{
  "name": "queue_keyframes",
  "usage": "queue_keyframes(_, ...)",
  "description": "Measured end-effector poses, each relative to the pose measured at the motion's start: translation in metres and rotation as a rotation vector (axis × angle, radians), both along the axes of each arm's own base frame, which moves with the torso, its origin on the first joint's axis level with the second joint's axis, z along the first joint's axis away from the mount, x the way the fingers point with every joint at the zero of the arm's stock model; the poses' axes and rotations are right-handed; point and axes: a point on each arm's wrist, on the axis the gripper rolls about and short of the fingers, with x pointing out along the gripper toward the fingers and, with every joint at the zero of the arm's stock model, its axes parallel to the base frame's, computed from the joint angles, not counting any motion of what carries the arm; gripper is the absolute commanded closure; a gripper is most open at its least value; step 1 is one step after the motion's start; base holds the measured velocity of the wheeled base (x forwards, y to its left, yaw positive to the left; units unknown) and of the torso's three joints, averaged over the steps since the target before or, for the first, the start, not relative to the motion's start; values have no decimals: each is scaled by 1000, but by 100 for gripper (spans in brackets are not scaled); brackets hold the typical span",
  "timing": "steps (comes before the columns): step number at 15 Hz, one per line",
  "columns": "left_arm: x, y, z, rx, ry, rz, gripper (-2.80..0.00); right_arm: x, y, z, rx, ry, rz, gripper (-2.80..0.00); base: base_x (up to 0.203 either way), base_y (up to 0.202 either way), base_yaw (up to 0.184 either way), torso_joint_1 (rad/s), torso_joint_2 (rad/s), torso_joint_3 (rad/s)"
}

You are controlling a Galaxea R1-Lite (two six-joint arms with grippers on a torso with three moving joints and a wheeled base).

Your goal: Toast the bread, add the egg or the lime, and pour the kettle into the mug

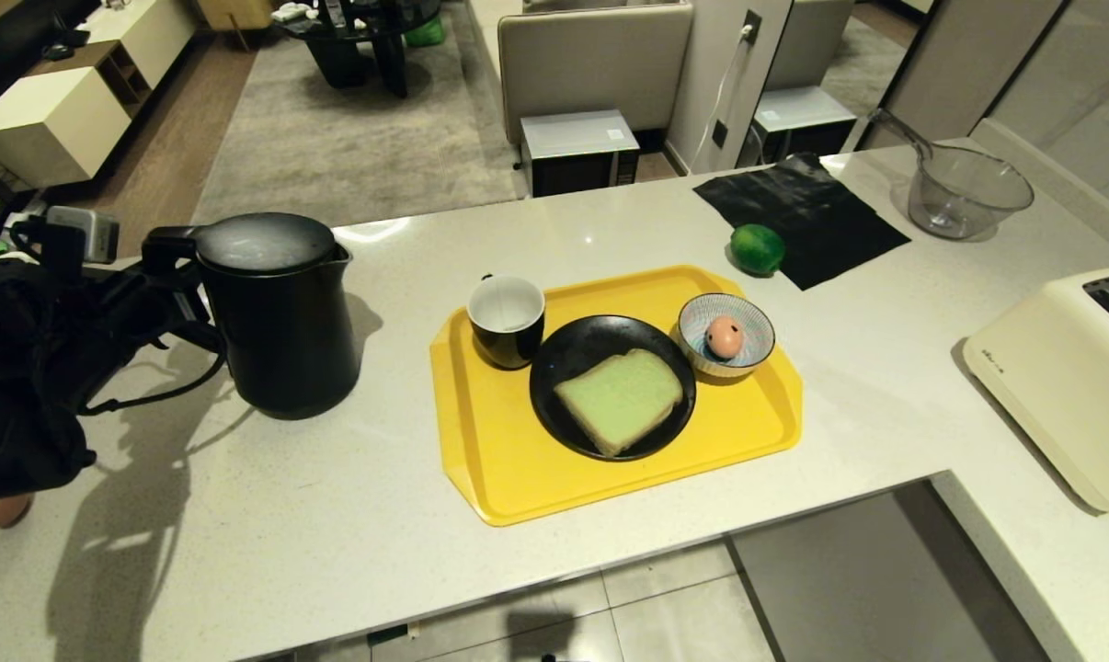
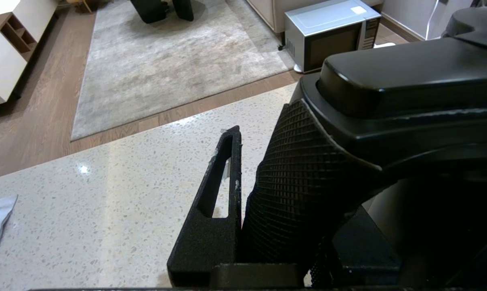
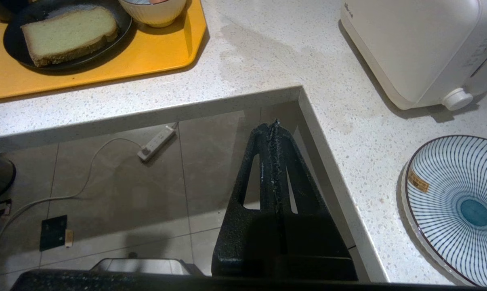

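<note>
1. Room: we see wood floor and a grey rug beyond the counter, a microwave on the floor past its far edge, and tiled floor under the near edge.
2. Counter: pale speckled stone, L-shaped, with the second leg running along our right.
3. Toaster: cream, on the right leg, well apart from the tray.
4. Tray: yellow, mid-counter. It carries the mug, a black plate and a striped bowl.
5. Kettle: upright, lid on, left of the tray, not touching it.
6. Left gripper: narrow, clamped on the kettle handle, with one finger pressed against the textured grip. The arm comes in from the left edge of the head view.
7. Black mat: far right. A glass bowl sits beyond it.
8. Striped plate: on the right leg, near the toaster.
9. Black plate: the bread lies flat on it.
10. Mug: at the tray's far-left corner, just beside the plate, between kettle and bread.
11. Right gripper: fingers pressed together, empty, hanging over the floor off the counter's inner corner.
12. Lime: on the counter at the mat's near edge.
13. Egg: in the striped bowl.
</note>
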Motion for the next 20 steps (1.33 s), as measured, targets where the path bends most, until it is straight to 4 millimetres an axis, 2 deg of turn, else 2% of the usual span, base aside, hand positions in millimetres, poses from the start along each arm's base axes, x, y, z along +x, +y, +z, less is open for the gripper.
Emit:
queue_keyframes(6,0,0,-2,3,4,2,0,0,0,0,0,0,0,0,0,0,0,0,0,0)
queue_keyframes(7,1,0,-2,4,6,2,-280,0,0,0,0,0,0,0,0,0,0,0,0,0)
queue_keyframes(16,-4,-1,-9,-1,34,6,-280,0,0,0,0,0,0,0,0,0,0,0,0,0)
queue_keyframes(20,-18,-5,-25,-16,108,6,-280,0,0,0,0,0,0,0,0,0,0,0,0,0)
